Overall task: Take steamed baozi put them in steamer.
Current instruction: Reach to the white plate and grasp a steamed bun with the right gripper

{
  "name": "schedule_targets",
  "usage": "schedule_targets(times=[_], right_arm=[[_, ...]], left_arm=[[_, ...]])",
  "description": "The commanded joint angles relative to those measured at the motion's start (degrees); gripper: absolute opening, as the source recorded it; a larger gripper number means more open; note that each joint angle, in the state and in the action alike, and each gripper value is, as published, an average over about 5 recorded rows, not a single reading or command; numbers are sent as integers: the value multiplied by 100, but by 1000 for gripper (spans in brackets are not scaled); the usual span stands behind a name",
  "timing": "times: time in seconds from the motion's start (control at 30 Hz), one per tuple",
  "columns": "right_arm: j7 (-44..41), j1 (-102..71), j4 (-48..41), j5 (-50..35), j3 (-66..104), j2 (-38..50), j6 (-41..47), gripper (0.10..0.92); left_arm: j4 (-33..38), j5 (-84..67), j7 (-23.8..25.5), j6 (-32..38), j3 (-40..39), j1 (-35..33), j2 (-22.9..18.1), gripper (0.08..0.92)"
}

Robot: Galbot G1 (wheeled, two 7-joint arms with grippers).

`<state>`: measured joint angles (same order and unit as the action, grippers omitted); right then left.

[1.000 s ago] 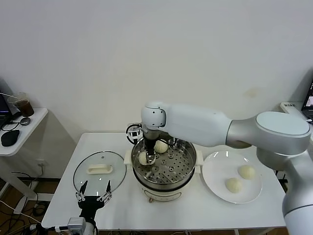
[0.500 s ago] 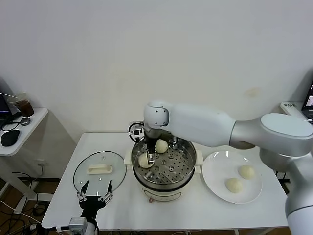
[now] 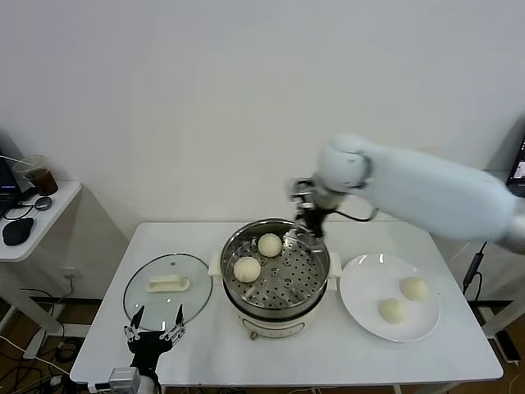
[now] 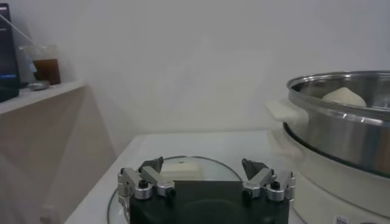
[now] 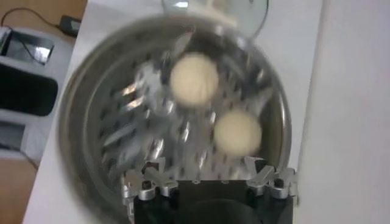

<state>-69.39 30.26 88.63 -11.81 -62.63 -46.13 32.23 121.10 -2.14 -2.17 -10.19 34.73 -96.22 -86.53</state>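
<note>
Baozi: 2 sit in the steamer, 2 wait on the plate by the table's right edge. Right gripper, wide open and empty, should drop squarely over 1 bun.

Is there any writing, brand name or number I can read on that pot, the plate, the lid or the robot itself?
None can be read.
Steamer: its cream base shows small marks at the front, too small to read.
Glass lid: no lettering visible.
White plate: plain.
Right gripper and left gripper: no labels visible.
Screen on the side desk: blurred, unreadable.
</note>
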Motion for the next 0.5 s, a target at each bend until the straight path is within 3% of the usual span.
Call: schedule_targets(times=[0.03,0.27,0.5], right_arm=[[-507,-558,917,855,566,2782,-1089,823],[-578,-2554,881,1632,1717,3317,-1613,823],[-549,-4302,440,2286,2824,2909,-1746,823]], left_arm=[[3,-64,1,0,-4,-38,-6,823],[59,2,-13,19,-89,-154,-12,823],[104,127,-27,18,-121,-217,-32,823]])
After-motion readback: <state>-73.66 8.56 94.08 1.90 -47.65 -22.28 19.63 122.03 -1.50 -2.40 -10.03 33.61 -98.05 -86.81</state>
